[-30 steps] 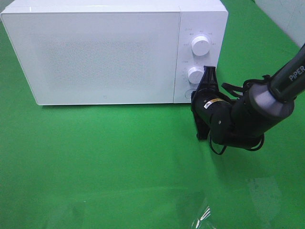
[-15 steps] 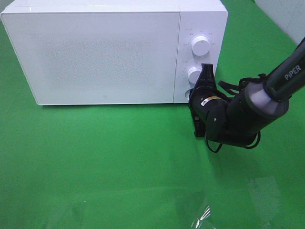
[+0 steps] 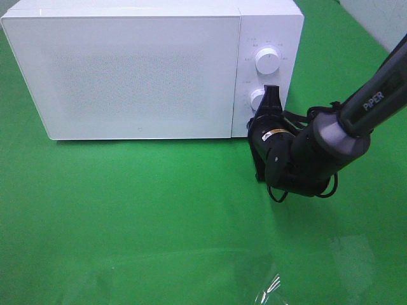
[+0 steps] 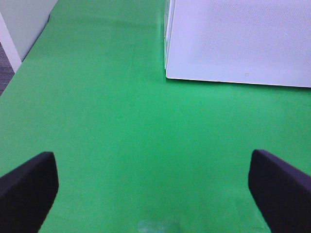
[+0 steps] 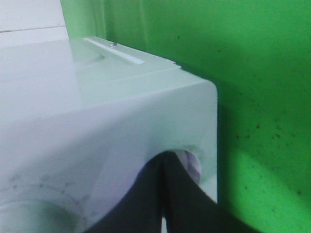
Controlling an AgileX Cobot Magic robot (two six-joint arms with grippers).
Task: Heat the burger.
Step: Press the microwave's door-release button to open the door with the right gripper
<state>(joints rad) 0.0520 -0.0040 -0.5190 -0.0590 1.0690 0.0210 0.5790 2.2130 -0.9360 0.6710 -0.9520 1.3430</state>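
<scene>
The burger is out of view in every frame. A white microwave (image 3: 133,70) stands at the back of the green table with its door shut. My right gripper (image 3: 253,127) is shut with nothing in it. Its tip rests against the bottom of the microwave's control panel, below the two round knobs (image 3: 268,60). In the right wrist view the closed fingertips (image 5: 164,160) touch a small round button (image 5: 193,164) near the panel's (image 5: 97,121) corner. My left gripper (image 4: 153,194) is open and empty, high over bare green cloth in front of the microwave's (image 4: 233,39) left corner.
Green cloth (image 3: 140,216) covers the table in front of the microwave. A pale wall and floor edge (image 4: 14,34) run along the table's left side. A glint of clear plastic (image 3: 270,289) lies near the front edge.
My right arm has shifted left and closer to the microwave, bringing its shut tip against the bottom of the control panel. The left gripper has stayed open.
</scene>
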